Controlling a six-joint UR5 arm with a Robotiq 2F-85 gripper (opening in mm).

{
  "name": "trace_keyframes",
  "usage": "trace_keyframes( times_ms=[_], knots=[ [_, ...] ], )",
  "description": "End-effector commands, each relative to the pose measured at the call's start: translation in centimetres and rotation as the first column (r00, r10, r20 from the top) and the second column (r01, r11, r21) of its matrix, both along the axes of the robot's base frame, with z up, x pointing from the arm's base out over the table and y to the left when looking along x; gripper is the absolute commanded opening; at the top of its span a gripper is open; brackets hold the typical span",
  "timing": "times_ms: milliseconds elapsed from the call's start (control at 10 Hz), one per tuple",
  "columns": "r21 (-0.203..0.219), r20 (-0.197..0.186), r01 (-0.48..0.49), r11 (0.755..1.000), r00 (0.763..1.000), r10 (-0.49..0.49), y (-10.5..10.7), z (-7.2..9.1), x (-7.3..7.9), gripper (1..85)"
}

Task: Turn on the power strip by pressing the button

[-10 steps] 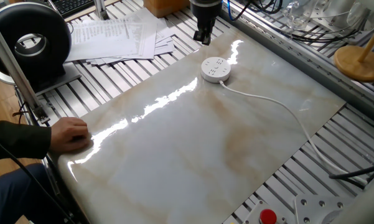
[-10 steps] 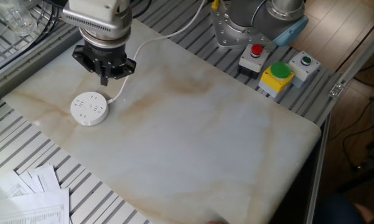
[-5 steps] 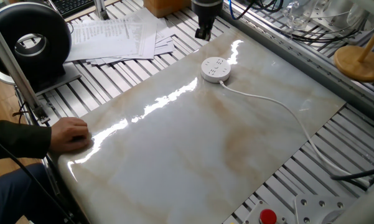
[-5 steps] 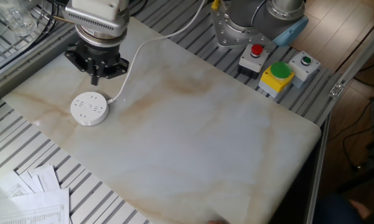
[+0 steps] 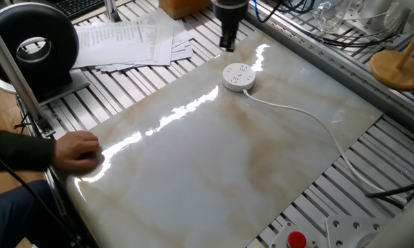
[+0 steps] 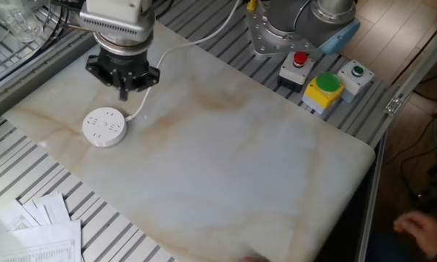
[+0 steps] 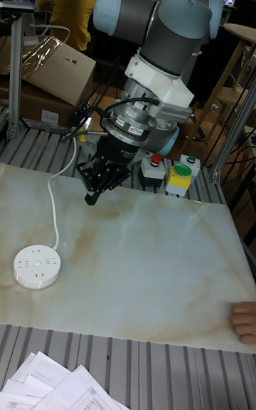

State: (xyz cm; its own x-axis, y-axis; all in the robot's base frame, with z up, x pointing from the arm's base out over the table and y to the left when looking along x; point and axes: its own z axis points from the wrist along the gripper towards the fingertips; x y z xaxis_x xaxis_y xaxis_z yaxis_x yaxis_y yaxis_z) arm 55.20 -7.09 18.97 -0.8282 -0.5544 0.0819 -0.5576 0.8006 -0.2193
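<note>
In the other fixed view, the gripper (image 6: pixel 123 91) now sits about as high as half a second ago, near the cord (image 6: pixel 154 71). A person's hand (image 6: pixel 420 227) appears at the lower right edge.

Bright overhead light, streaky glare on marble slab (image 5: pixel 213 151), sharp focus

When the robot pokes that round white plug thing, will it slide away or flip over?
The power strip lies flat and low on the table, so it probably won't tip. The marble slab looks glossy, so a sideways nudge might make it slide; a press straight down should hold it. Its thin cord lies slack and would hardly hold it back.
</note>
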Motion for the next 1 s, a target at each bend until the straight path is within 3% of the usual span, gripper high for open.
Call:
trace_keyframes(
  times_ms=[0, 200, 300, 500, 600, 700, 900],
  knots=[
    [-0.063, -0.049, -0.013, 0.998, 0.999, 0.010, -1.6, 0.5, -1.2, 1.0],
    [-0.081, -0.016, -0.050, 0.996, 0.999, 0.049, -2.0, 0.7, -0.1, 1.0],
    [-0.073, -0.006, -0.086, 0.994, 0.996, 0.085, -2.7, 0.0, 0.6, 1.0],
    [-0.061, 0.013, -0.181, 0.982, 0.983, 0.182, -5.8, -3.4, 2.9, 1.0],
    [-0.083, 0.024, -0.209, 0.974, 0.977, 0.212, -7.0, -4.9, 4.0, 1.0],
    [-0.141, 0.040, -0.260, 0.955, 0.963, 0.268, -8.5, -5.9, 5.8, 1.0],
    [-0.124, 0.039, -0.304, 0.945, 0.950, 0.311, -8.5, -9.3, 6.7, 1.0]
  ],
)
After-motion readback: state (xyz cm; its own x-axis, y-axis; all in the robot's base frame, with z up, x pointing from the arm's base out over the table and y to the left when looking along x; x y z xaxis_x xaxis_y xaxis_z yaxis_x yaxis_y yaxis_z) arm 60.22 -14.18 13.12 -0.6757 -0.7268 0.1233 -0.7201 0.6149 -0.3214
